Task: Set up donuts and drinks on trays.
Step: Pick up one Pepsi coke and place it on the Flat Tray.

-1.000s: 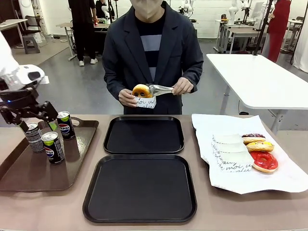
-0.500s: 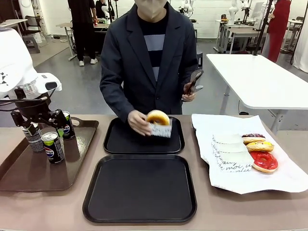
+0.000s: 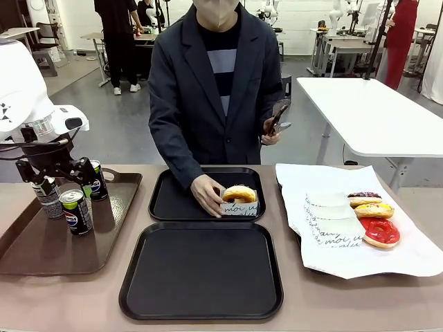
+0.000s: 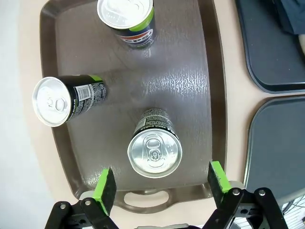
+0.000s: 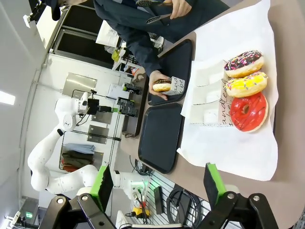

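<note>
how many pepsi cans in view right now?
3, all upright on the brown tray: front can, left can by the left rim, far can near the far rim. None look hidden.

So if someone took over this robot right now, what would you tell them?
Left gripper: open, over the three cans standing on the brown tray; none gripped.
Right gripper: open, holding nothing, near the white paper.
Person's hand is on one sleeved donut on the far black tray; other hand holds tongs.
Three donuts lie on the paper.
Left to do: cans and more donuts onto the trays; near black tray holds nothing yet.
</note>
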`<state>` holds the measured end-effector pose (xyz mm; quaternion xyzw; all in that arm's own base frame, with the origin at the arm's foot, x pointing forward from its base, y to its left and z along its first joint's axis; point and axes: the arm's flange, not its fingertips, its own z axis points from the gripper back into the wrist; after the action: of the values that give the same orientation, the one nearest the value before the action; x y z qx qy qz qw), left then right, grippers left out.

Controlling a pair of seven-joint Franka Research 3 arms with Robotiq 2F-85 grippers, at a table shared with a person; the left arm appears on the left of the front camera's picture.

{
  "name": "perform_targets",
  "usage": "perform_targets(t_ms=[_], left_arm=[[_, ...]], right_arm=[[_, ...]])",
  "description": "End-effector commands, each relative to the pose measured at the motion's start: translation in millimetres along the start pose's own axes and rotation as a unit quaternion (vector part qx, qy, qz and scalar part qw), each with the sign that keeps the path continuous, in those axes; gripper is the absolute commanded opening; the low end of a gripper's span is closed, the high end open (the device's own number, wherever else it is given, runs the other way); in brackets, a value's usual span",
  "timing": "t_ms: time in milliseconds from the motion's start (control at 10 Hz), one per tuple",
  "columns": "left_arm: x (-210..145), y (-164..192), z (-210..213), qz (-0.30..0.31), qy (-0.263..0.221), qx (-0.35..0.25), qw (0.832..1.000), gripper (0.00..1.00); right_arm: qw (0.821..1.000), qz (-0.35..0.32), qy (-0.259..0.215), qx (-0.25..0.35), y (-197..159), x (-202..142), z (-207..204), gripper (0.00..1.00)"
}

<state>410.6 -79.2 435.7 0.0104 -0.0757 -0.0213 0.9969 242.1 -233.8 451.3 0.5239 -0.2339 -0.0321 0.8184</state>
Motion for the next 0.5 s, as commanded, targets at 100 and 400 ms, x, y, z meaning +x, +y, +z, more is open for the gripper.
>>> perform_targets(t_ms=[100,400], left_arm=[[10,-4,-3,-0.002,-0.003,0.017,1.000,1.00],[20,1,-22,0.011,0.005,0.018,1.000,1.00]], right_arm=[[1.000,0.009,-0.007,0.012,-1,2,1,1.00],[1.000,0.009,-0.007,0.012,-1,2,1,1.00]])
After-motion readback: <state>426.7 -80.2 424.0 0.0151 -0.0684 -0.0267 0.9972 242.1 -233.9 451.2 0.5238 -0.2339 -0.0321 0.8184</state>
